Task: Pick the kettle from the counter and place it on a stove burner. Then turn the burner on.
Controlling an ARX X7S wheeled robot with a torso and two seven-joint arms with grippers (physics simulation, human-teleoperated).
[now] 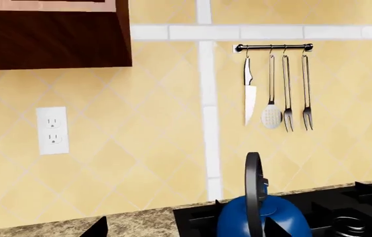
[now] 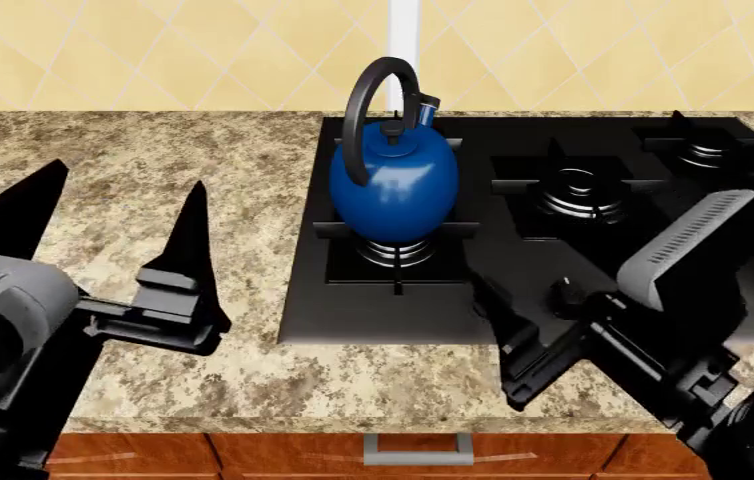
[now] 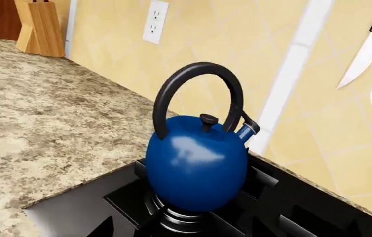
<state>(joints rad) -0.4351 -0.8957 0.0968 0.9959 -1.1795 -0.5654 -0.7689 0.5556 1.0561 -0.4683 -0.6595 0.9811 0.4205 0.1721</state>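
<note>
The blue kettle point(image 2: 395, 180) stands upright on the front-left burner point(image 2: 395, 255) of the black stove point(image 2: 308, 300), its spout toward the wall. It also shows in the right wrist view as the kettle point(image 3: 196, 168) on the ringed burner point(image 3: 172, 219). My left gripper point(image 2: 117, 200) hangs open over the granite counter point(image 2: 150, 130), left of the kettle and apart from it. In the left wrist view, one fingertip of the left gripper point(image 1: 184, 231) overlaps the kettle point(image 1: 239, 222). My right gripper point(image 2: 537, 330) is open and empty over the stove's front edge, near a knob point(image 2: 564, 295).
Further burners point(image 2: 580, 195) point(image 2: 708, 152) lie to the right of the kettle. On the tiled wall hang a utensil rail point(image 1: 275, 48) and an outlet point(image 1: 52, 131), under a dark upper cabinet point(image 1: 48, 34). A knife block point(image 3: 40, 27) stands far down the counter.
</note>
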